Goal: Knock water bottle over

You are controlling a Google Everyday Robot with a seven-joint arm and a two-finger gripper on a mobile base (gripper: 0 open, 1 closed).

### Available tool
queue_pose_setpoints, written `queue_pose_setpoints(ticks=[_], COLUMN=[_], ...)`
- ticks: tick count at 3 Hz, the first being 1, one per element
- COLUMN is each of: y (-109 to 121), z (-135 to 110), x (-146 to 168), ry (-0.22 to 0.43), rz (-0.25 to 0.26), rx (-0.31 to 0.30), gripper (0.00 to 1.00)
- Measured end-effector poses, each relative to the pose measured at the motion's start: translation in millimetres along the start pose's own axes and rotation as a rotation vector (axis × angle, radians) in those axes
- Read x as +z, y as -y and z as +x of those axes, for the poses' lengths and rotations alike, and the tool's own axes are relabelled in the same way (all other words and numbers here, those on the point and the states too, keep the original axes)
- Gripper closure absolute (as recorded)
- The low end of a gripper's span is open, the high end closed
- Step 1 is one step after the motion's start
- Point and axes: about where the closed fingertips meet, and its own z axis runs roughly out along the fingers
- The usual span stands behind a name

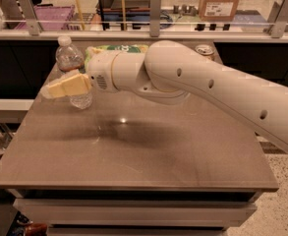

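Water bottle (69,58) upright at upper left of tabletop (158,156), long axis vertical. Hand (55,88) overlaps bottle's lower half, tip pointing frame-left; contact unclear. Hand apart or together: apart.

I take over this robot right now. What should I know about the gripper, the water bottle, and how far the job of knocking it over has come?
Gripper: at the left side of the table, level with the middle of the water bottle and covering part of it in this view; contact cannot be told.
Water bottle: upright near the table's far left corner.
Done: the gripper is at the bottle.
Left: tip the bottle over; a sideways push would probably do.
Behind the arm: a green bag and a can.
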Motion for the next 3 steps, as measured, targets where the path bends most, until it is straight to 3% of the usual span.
queue_pose_setpoints(ticks=[1,3], y=[-2.6,-6.6], z=[3.1,0.8], x=[10.9,12.9], ry=[-0.001,0.0], rz=[-0.005,-0.011], rx=[-0.008,-0.012], gripper=[0.18,0.64])
